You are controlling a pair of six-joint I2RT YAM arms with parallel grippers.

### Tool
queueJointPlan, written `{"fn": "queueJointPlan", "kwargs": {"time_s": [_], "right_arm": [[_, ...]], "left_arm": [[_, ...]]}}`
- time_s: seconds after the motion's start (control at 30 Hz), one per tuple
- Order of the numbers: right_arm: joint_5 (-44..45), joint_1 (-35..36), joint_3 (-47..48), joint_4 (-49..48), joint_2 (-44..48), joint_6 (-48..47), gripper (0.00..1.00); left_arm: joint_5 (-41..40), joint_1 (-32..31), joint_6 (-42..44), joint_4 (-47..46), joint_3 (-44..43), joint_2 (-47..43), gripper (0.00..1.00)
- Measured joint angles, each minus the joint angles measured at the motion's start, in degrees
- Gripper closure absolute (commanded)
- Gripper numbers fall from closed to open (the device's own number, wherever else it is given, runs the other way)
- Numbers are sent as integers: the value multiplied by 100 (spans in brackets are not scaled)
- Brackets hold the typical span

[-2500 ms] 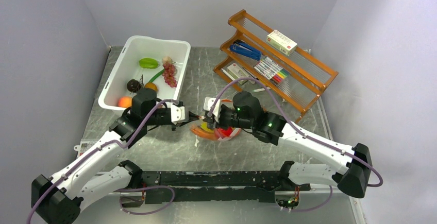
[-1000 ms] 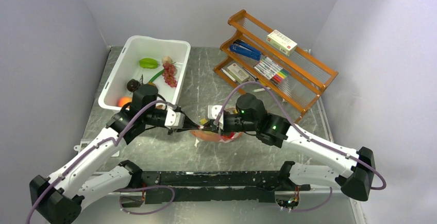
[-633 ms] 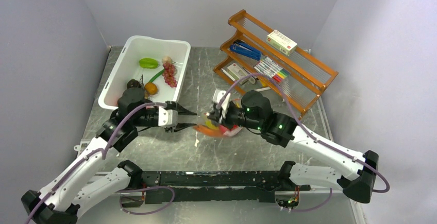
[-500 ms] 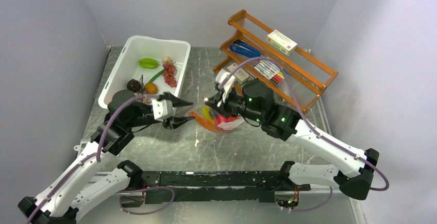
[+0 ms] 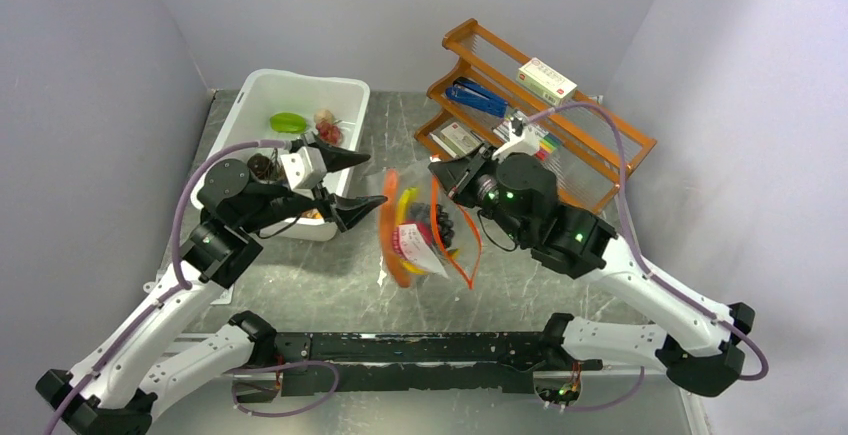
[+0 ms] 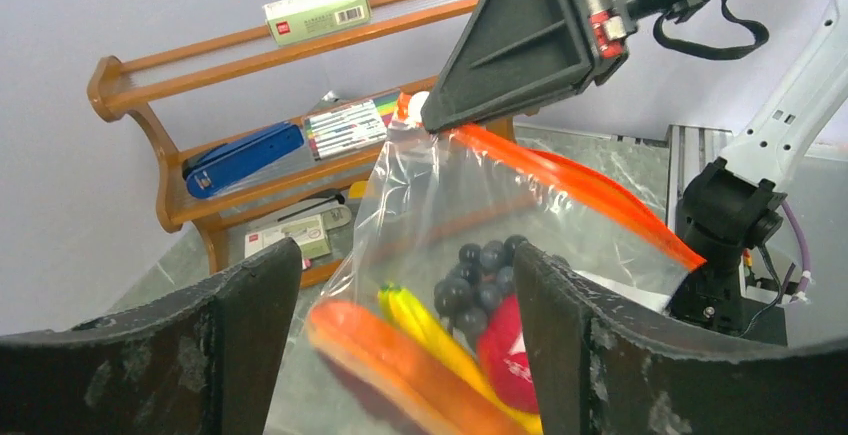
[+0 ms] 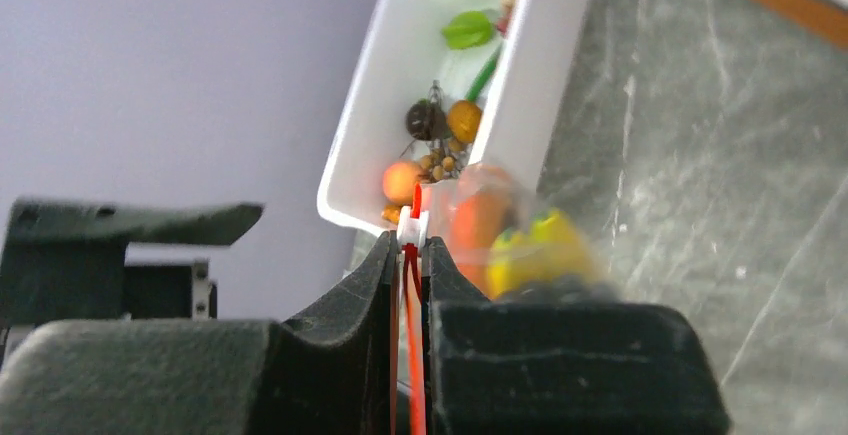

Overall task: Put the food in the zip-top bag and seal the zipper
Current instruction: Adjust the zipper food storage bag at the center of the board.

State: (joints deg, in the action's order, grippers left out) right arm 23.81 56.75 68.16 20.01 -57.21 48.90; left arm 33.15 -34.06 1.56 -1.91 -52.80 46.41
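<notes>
The zip-top bag (image 5: 425, 245) hangs in the air above the table, held by one end of its mouth. My right gripper (image 5: 433, 168) is shut on the zipper (image 7: 412, 285) just below its white slider tab (image 7: 412, 225). The orange-red zipper strip (image 6: 570, 183) runs down to the right. The food lies in the bag's bottom: dark grapes (image 6: 482, 270), a yellow banana bunch (image 6: 432, 327), a blurred orange-rimmed slab (image 6: 385, 360) and a red fruit (image 6: 505, 350). My left gripper (image 5: 375, 177) is open, left of the bag and apart from it; its fingers (image 6: 235, 335) frame the bag in the left wrist view.
A white bin (image 5: 258, 87) at the back left holds several other toy foods, just behind the left gripper. A wooden rack (image 5: 575, 170) with markers, a blue stapler and a small box stands at the back right, behind the right arm.
The right gripper has lifted the bag off the table by its zipper end. The left gripper has opened, let go of the bag and drawn back up to the left.
</notes>
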Motion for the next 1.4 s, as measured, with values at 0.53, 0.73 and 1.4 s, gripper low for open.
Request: {"fn": "queueJointPlan", "kwargs": {"time_s": [0.53,0.73,1.4], "right_arm": [[1333,-2,278,2308,-1154,5539,100],[1659,-2,345,2225,-1333,6126,100],[2293,-2,-39,1676,-1029,6022,100]], "left_arm": [[-745,-1082,-52,-717,474,977,10],[-1891,-1749,-219,-1204,505,1451,14],[-4419,-2514,-1078,-1480,568,2448,93]]}}
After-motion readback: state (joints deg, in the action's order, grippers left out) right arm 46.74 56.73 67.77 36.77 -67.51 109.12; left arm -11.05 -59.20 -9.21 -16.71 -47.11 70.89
